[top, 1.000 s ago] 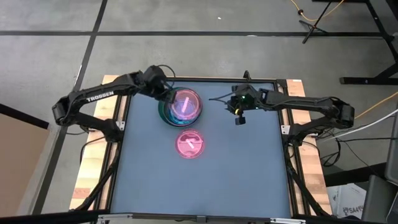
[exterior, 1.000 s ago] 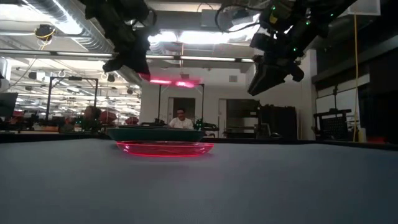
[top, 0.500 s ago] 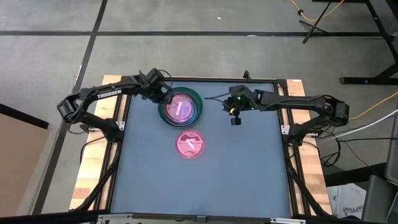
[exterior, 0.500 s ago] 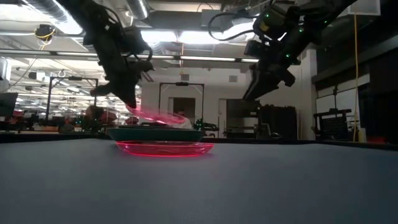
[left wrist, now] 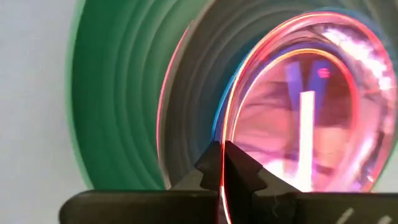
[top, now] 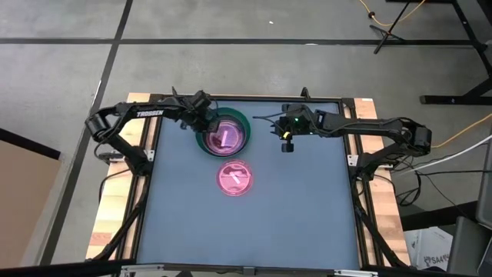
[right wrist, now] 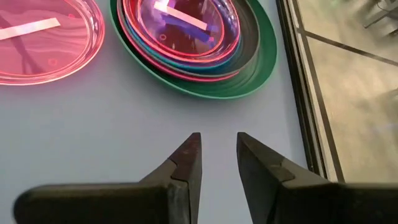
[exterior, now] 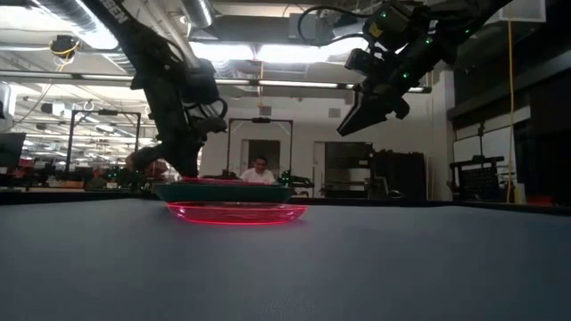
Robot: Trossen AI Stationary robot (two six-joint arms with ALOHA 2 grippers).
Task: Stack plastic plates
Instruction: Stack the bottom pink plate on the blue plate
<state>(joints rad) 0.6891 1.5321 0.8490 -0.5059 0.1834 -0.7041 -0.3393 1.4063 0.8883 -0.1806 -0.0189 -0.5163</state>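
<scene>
The left gripper [top: 206,123] is pinched onto the rim of a translucent pink plate [top: 224,134] sitting atop the stack in the dark green plate [top: 246,125] near the table's far edge. Another translucent pink plate [top: 235,178] lies alone just in front of the stack. The right gripper [top: 287,145] hovers nearby, fingers apart, holding nothing.

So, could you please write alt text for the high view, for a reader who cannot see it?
Seen from above, the left gripper pinches the rim of a translucent pink plate lying on the stack in the dark green plate. Another translucent pink plate lies alone on the table; the right gripper hangs open nearby.
</scene>
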